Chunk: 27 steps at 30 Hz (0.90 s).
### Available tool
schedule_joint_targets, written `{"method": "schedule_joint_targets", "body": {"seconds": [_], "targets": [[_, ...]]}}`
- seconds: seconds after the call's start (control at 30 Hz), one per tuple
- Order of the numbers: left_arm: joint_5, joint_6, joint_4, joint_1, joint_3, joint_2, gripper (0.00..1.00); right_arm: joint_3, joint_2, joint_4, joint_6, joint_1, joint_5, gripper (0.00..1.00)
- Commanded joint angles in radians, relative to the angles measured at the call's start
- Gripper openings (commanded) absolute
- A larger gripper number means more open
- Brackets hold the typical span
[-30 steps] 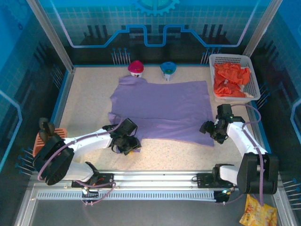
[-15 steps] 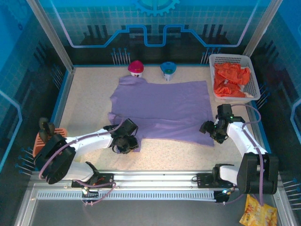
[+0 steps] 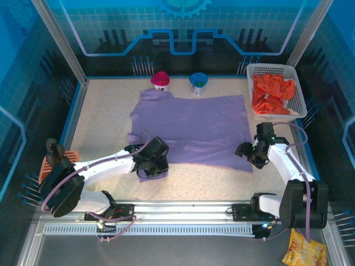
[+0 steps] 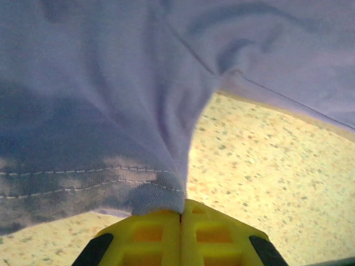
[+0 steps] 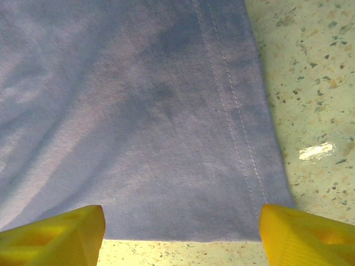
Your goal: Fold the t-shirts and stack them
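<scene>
Left gripper [image 4: 180,216]: pinched tight on lavender t-shirt [image 3: 194,124] near-left hem, arm stretched low.
Right gripper [image 5: 180,227]: jaws wide, over near-right corner.

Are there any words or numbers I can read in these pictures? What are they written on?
No text can be read anywhere.
yellow snack bag: some markings, too small and blurred to read.
lavender t-shirt and orange-red t-shirts: plain, no writing shows.
gear shape on the back wall: only a drawing, no letters.
</scene>
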<state>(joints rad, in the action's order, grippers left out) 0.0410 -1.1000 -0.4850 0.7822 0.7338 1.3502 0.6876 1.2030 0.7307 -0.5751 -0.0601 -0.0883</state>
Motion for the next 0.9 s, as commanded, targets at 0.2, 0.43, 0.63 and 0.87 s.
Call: {"method": "schedule_joint_targets", "body": {"seconds": [0.2, 0.43, 0.63, 0.87], "targets": [[-0.042, -0.010, -0.029, 0.105, 0.100, 0.115, 0.00, 0.001, 0.013, -0.008, 0.015, -0.015, -0.021, 0.74], [-0.068, 0.074, -0.103, 0.171, 0.250, 0.285, 0.03, -0.002, 0.020, -0.016, 0.019, -0.016, -0.022, 0.74], [-0.043, 0.104, -0.105, 0.183, 0.286, 0.322, 0.33, 0.007, 0.015, -0.006, 0.023, -0.020, -0.019, 0.74], [-0.010, 0.161, -0.225, 0.181, 0.265, 0.144, 0.76, 0.007, 0.006, 0.002, 0.030, -0.027, -0.018, 0.74]]}}
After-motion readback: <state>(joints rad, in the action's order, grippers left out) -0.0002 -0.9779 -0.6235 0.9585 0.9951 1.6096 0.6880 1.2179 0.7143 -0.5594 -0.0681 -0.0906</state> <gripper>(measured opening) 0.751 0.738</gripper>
